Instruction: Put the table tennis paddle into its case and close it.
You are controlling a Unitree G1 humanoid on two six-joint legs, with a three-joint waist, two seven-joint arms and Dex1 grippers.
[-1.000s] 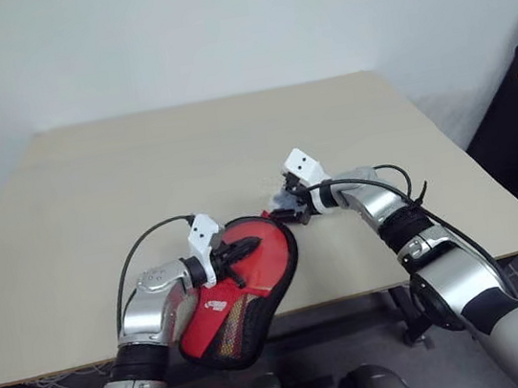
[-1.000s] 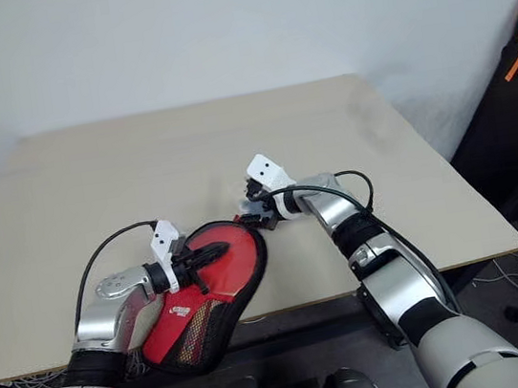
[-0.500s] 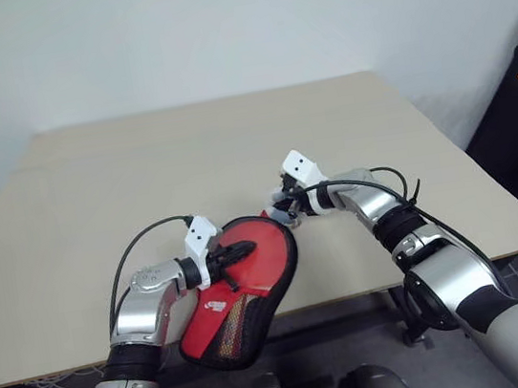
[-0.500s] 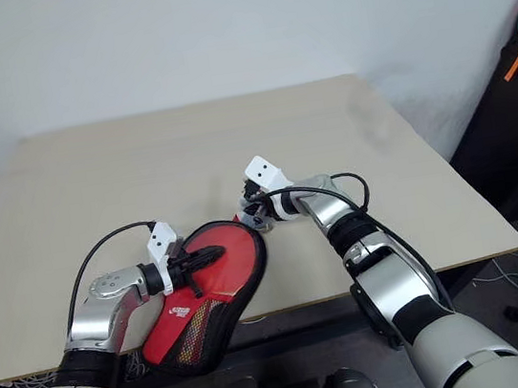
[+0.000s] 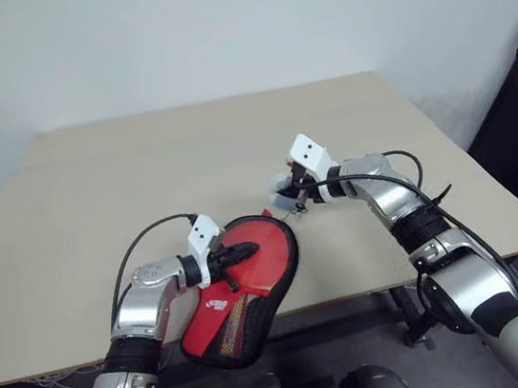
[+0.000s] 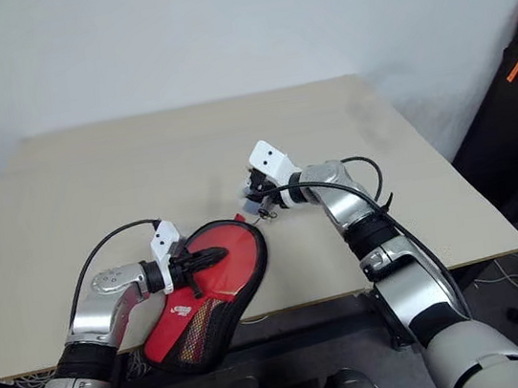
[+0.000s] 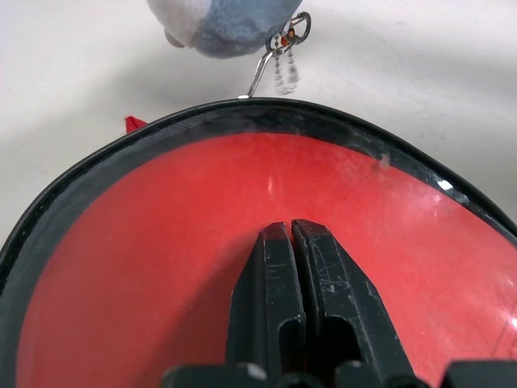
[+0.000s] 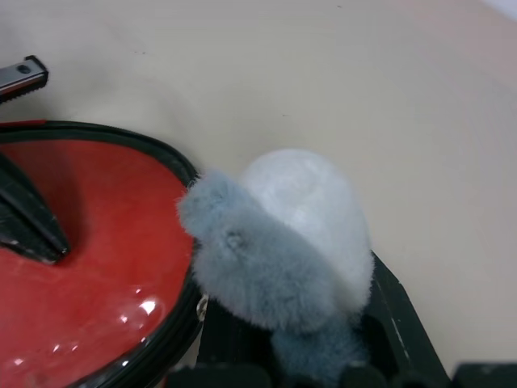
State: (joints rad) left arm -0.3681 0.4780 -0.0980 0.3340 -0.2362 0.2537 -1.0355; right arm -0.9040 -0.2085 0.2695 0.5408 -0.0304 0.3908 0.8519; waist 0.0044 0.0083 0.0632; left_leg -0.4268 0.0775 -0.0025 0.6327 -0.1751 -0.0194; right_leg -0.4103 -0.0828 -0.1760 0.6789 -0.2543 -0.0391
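Case [image 5: 243,288] lies red side up at the near edge of your table [image 5: 140,172], its narrow mesh end hanging past the edge. Your left gripper [image 5: 248,250] rests on the clear red panel with its fingers pressed together, close to the case's round far rim. Your right gripper [image 5: 289,190] sits just beyond that rim, above the tabletop, pinching the grey-blue pom-pom [image 8: 275,242]; a small metal clip [image 7: 279,48] hangs from the pom-pom down to the black edge of the case.
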